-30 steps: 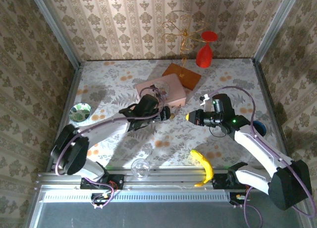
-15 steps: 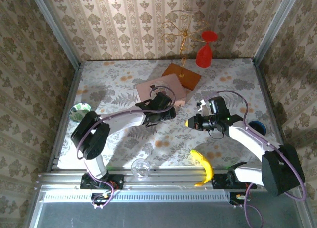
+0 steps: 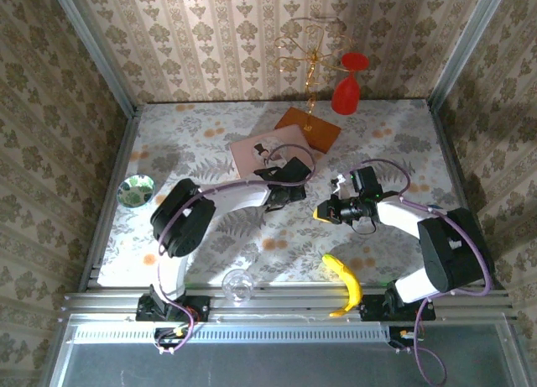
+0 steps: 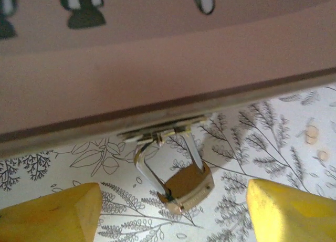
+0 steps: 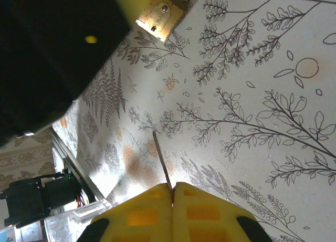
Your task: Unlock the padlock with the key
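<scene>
padlock (image 4: 184, 187): hooked on hasp (image 4: 163, 130) at box (image 4: 157, 69) front | handling: small, stiff, slick metal, probably swings, so take the body's flat sides | left gripper (image 3: 294, 190): fingers spread, flanking padlock, not touching | right gripper (image 5: 172, 188): fingers pressed together on key (image 5: 161, 158)

Right end effector (image 5: 172, 192) hides the head of the key (image 5: 162, 159).
</scene>
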